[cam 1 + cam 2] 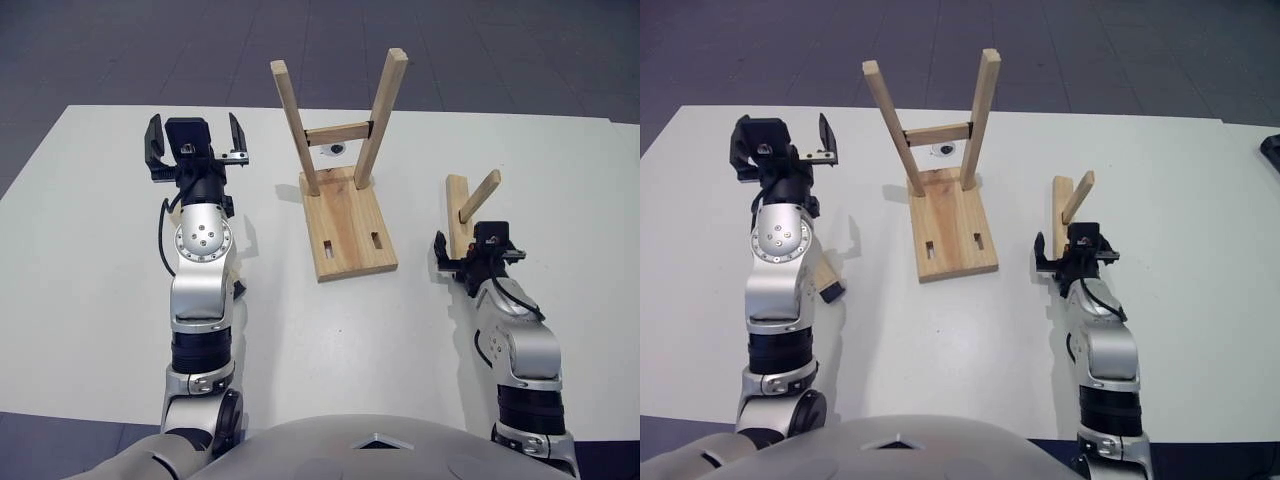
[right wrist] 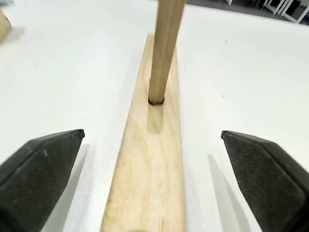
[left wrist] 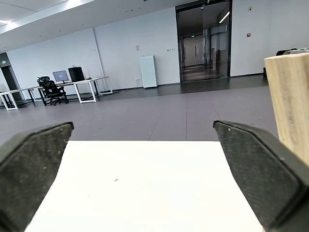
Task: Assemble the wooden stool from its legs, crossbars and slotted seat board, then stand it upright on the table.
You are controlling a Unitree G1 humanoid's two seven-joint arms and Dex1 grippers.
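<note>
The slotted seat board [image 1: 349, 226] lies flat at mid table. Two legs [image 1: 294, 122] stand in its far end, joined by a crossbar [image 1: 338, 132]; its two near slots are empty. To the right, a loose leg [image 1: 457, 212] lies on the table with a crossbar [image 1: 480, 194] stuck in it and pointing up. My right gripper [image 1: 472, 250] is open at this leg's near end, one finger [image 2: 41, 164] on each side of the leg [image 2: 157, 159] without touching it. My left gripper [image 1: 195, 145] is open and empty, raised at the far left, with an upright leg [image 3: 289, 104] beside it.
A wooden piece [image 1: 827, 279] pokes out from under my left arm. A small round dark and white object [image 1: 336, 149] lies on the table [image 1: 90, 260] behind the standing legs. Dark floor lies beyond the table's far edge.
</note>
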